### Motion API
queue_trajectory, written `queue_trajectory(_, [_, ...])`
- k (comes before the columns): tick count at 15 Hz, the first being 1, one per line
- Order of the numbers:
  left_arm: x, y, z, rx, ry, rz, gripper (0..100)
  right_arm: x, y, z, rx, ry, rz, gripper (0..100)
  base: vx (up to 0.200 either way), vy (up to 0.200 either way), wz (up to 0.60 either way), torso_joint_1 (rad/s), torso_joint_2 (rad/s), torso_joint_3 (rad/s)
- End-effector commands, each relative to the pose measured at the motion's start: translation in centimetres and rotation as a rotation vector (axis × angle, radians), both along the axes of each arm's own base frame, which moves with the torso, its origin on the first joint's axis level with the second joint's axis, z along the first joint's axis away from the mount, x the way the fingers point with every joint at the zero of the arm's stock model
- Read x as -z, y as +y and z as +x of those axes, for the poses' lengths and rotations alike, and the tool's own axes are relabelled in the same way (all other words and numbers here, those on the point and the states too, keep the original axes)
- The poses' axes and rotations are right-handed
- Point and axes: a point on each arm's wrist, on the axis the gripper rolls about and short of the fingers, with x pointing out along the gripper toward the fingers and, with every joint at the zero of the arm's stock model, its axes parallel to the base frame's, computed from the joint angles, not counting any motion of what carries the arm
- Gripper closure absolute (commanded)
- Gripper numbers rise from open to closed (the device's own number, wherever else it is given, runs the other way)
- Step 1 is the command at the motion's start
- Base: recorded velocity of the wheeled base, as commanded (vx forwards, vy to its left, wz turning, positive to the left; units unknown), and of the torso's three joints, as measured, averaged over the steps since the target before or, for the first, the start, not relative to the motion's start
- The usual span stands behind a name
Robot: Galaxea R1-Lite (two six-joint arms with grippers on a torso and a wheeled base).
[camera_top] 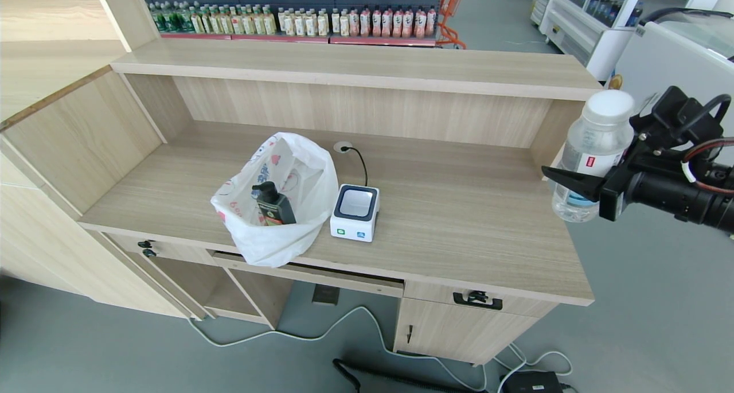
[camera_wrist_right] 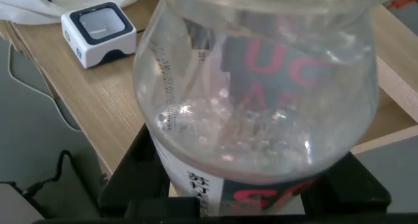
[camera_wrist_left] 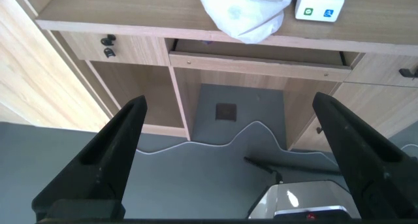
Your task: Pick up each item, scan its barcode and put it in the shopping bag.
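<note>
1. My right gripper [camera_top: 576, 182] is clamped on a clear water bottle [camera_top: 593, 146]. The fingers sit on either side of its lower body, closed only as far as the bottle's width lets them.
2. The water bottle is upright with its white cap on top and a label band around it. It is in the air well to the right of the scanner [camera_top: 355, 211], past the right end of the counter [camera_top: 459, 221] and not touching it.
3. On the right wrist view the water bottle sits close to the lens, and the scanner stands on the wood top beyond it.
4. My left gripper [camera_wrist_left: 228, 159] is spread wide with nothing between the fingers. It hangs higher than the scanner, out in front of the counter and above the floor, facing the open knee space.
5. The scanner is a white box with a dark window facing up and two small coloured marks on its front face. It stands on the counter near the front edge.
6. The shopping bag [camera_top: 275, 244] is white plastic and sits just beside the scanner on its left. Its mouth is open and its bottom sags over the counter's front edge.
7. A dark pump bottle [camera_top: 274, 205] leans inside the shopping bag, pump head up.
8. A black cable [camera_top: 361, 163] runs from behind the scanner to a round hole farther back in the counter.
9. Far behind the scanner, a shelf carries rows of drink bottles [camera_top: 287, 21].
</note>
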Motion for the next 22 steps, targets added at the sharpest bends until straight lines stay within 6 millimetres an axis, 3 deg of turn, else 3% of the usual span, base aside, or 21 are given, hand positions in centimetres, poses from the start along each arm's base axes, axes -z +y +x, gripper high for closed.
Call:
queue_trajectory(1, [0.0,0.0,0.0,0.000,0.001,0.001,0,-0.1,0.0,0.0,-0.002,-0.010,0.001,100,0.000,0.200,0.00,0.002,0.00,0.007])
queue_trajectory(13, [0.0,0.0,0.0,0.002,0.001,0.001,0,-1.1,0.0,2.4,0.005,-0.097,0.013,100,0.000,0.200,0.00,0.002,0.00,0.002])
queue_trajectory(15, [0.0,0.0,0.0,0.002,0.001,0.001,0,-1.0,-0.3,2.6,0.022,-0.115,0.013,100,0.200,0.200,0.00,0.002,0.00,-0.002])
queue_trajectory(22, [0.0,0.0,0.1,0.003,0.017,0.001,0,-0.5,-1.4,3.3,0.069,-0.109,-0.005,100,0.200,0.000,0.00,0.000,0.00,0.005])
